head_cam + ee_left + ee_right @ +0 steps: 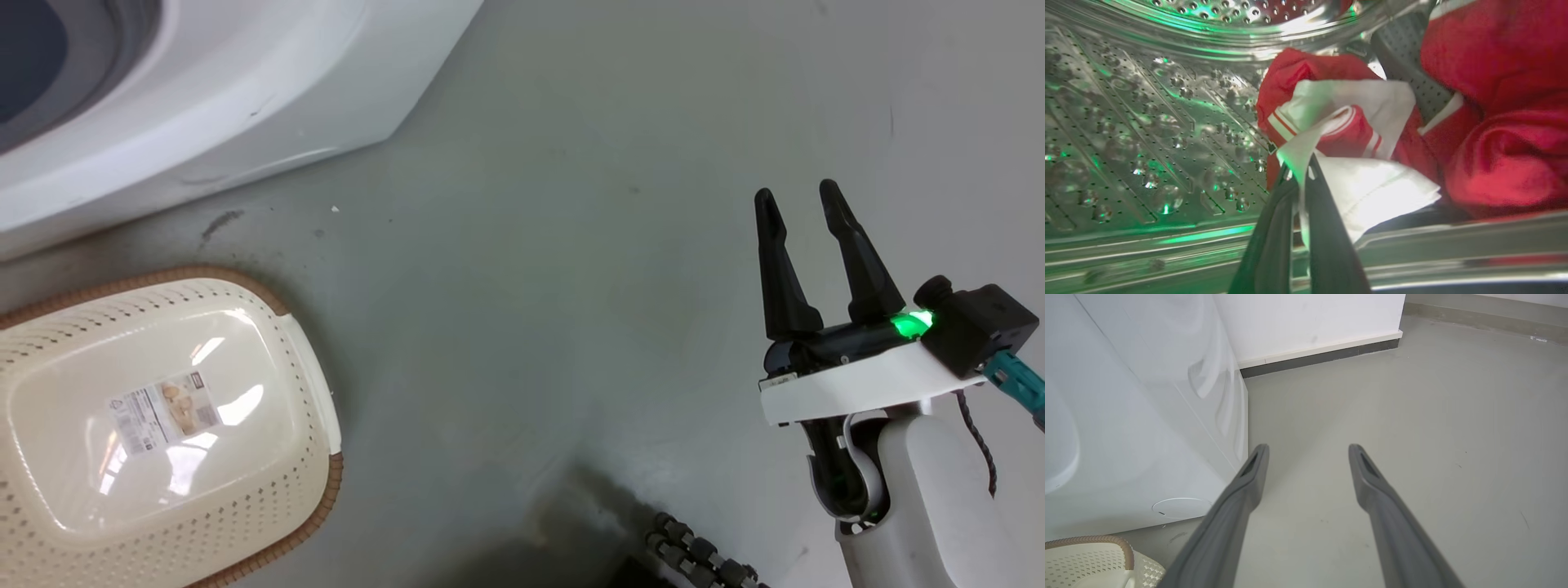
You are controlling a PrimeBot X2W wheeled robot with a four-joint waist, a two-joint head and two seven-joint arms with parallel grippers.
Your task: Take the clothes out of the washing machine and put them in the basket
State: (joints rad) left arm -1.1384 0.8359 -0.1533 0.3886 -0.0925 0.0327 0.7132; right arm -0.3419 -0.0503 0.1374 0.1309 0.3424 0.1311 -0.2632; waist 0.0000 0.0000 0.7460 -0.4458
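Inside the washing machine's steel drum [1147, 122], the left gripper [1299, 165] has its two dark fingers [1327, 228] drawn almost together, pinching a fold of white-grey lining that belongs to a red garment with white stripe trim [1347, 130]. The rest of the clothes [1494, 61] lie bunched in the drum to the right in that wrist view, bright red, touching the pinched garment and resting against the perforated wall. Green light glints off the drum's metal.

In the head view, the washing machine [204, 98] fills the upper left corner, white, with a grey ring round its porthole. The basket [318, 498] stands on the grey floor [531, 327] near the machine's front, apart from it. Its glossy cream bottom carries a paper label [163, 412]; the perforated sides rise to a brown woven-look rim.

The right gripper [804, 196] hangs over bare floor, well apart from the basket, its fingers spread with nothing between them. Its wrist view shows the same gap [1308, 451], the machine's side panel to the left, and the basket's rim [1086, 541] at the lower left corner.
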